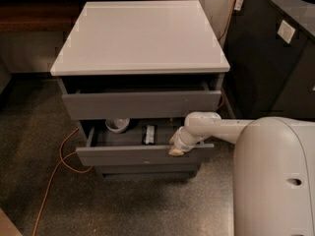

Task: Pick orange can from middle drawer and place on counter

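Note:
The middle drawer [142,155] of the grey cabinet is pulled out and shows its grey interior. A white bowl [117,125] sits at its back left and a flat black packet [148,134] lies near the middle. My gripper [176,150] reaches down from the white arm [211,127] onto the right part of this drawer's front panel, at its top edge. The orange can does not show; the arm and wrist cover the right end of the drawer. The counter [140,31] on top of the cabinet is a pale slab with nothing on it.
The top drawer [141,103] stands slightly open above the middle one. An orange cable [58,168] runs over the floor at the left. A dark cabinet [275,53] stands at the right. My white body [275,181] fills the lower right.

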Robot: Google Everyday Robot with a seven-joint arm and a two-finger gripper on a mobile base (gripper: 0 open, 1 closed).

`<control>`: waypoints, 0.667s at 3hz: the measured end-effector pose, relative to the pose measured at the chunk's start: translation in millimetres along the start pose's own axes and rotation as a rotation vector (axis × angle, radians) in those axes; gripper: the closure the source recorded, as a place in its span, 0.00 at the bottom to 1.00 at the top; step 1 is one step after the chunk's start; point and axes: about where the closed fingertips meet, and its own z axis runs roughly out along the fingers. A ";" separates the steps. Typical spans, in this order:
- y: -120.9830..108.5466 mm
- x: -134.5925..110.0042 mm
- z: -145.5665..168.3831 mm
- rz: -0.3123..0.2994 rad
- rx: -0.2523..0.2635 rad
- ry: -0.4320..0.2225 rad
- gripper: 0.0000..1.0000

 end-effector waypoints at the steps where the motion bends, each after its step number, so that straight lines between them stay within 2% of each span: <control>1: 20.3 -6.2 -10.5 0.024 -0.032 -0.032 1.00; 2: 34.8 -10.2 -17.4 0.047 -0.061 -0.059 1.00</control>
